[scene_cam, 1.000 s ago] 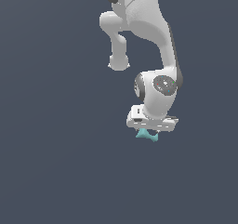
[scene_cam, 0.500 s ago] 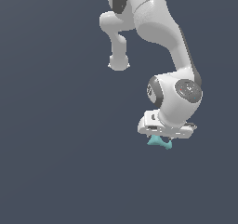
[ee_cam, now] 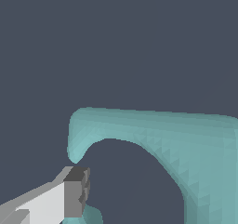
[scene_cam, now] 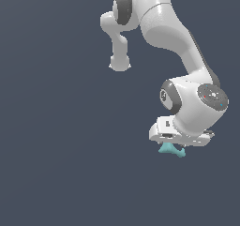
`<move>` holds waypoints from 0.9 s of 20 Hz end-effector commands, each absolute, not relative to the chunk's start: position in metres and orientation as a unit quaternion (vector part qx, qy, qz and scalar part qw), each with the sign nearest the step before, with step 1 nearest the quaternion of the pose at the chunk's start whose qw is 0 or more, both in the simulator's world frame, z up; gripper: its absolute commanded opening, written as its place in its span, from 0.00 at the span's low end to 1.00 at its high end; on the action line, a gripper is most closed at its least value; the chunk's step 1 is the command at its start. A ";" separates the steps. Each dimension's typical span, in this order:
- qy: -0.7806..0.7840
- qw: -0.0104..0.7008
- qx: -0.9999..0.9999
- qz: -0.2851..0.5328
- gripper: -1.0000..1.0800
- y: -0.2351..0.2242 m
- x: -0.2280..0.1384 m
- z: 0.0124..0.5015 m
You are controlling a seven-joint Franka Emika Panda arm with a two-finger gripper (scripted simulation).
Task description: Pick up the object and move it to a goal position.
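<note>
The object (scene_cam: 171, 150) is a tiny teal knobby piece with short prongs. It hangs right under the white hand of my arm in the exterior view. My gripper (scene_cam: 172, 145) is shut on it and carries it above the dark grey floor; the fingers are mostly hidden by the hand. In the wrist view the object (ee_cam: 186, 144) fills much of the picture as a curved teal arch. One white finger with a grey pad (ee_cam: 75, 193) touches a teal prong; the other finger is out of view.
The plain dark grey floor (scene_cam: 56, 164) lies all around. The arm's base link (scene_cam: 119, 61) stands at the back, toward the exterior view's left of the hand. No goal marker shows.
The arm has swung toward the exterior view's right and a little lower. The teal object has moved along with the hand, staying under it.
</note>
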State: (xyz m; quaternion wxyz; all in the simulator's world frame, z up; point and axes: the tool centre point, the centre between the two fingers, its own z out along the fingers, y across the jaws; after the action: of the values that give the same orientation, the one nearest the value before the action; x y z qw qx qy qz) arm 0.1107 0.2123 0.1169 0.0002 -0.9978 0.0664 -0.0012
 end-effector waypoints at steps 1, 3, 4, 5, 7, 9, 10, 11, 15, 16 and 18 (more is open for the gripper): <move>0.067 0.000 -0.998 -0.001 0.00 0.219 0.117 0.120; 0.067 0.000 -0.998 -0.001 0.00 0.224 0.122 0.122; 0.067 0.000 -0.998 -0.001 0.00 0.226 0.124 0.123; 0.067 0.000 -0.998 -0.001 0.00 0.229 0.126 0.124; 0.067 0.000 -0.998 0.000 0.00 0.232 0.130 0.125; 0.067 0.000 -0.998 0.000 0.00 0.235 0.133 0.126; 0.067 0.000 -0.998 0.000 0.00 0.237 0.134 0.127; 0.067 0.000 -0.998 0.000 0.00 0.238 0.136 0.127; 0.067 0.000 -0.998 0.000 0.00 0.241 0.139 0.129; 0.066 0.000 -0.998 0.000 0.00 0.242 0.140 0.129; 0.066 0.000 -0.998 0.000 0.00 0.243 0.141 0.129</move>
State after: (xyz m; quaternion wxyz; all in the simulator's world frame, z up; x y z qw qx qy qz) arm 0.1397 0.2419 0.1285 0.0000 -0.9978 0.0664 0.0000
